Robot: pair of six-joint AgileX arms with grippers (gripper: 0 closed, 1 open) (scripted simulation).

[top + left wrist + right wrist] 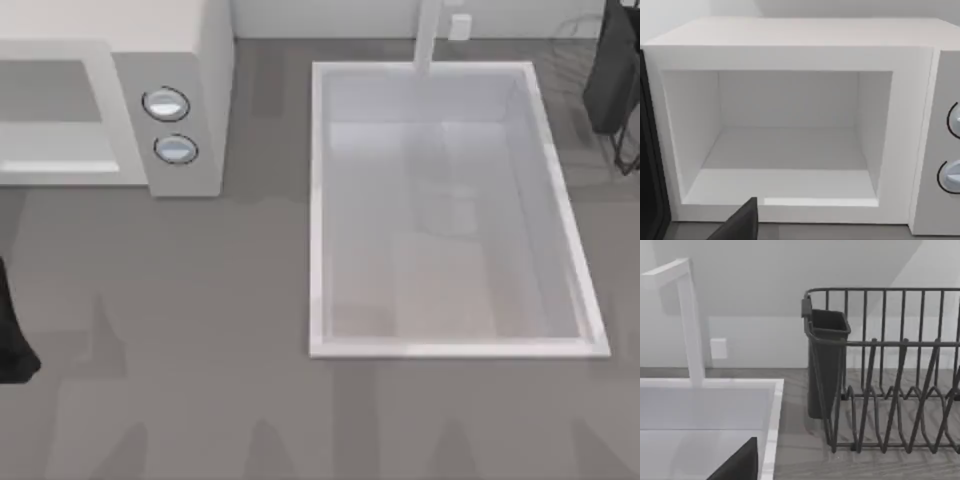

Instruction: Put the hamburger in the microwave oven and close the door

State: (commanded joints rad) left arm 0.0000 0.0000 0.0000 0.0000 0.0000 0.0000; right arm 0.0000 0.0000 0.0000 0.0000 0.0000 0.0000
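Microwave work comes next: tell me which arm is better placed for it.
Left. The left arm sits on the table's left by the microwave oven, its wrist view facing the open, empty cavity. The right arm is far right, facing the sink and dish rack.

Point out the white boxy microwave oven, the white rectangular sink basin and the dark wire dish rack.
white boxy microwave oven [790, 35], left wrist view, flat top panel.
white rectangular sink basin [318, 210], top view, left rim.
dark wire dish rack [900, 343], right wrist view, horizontal rail.
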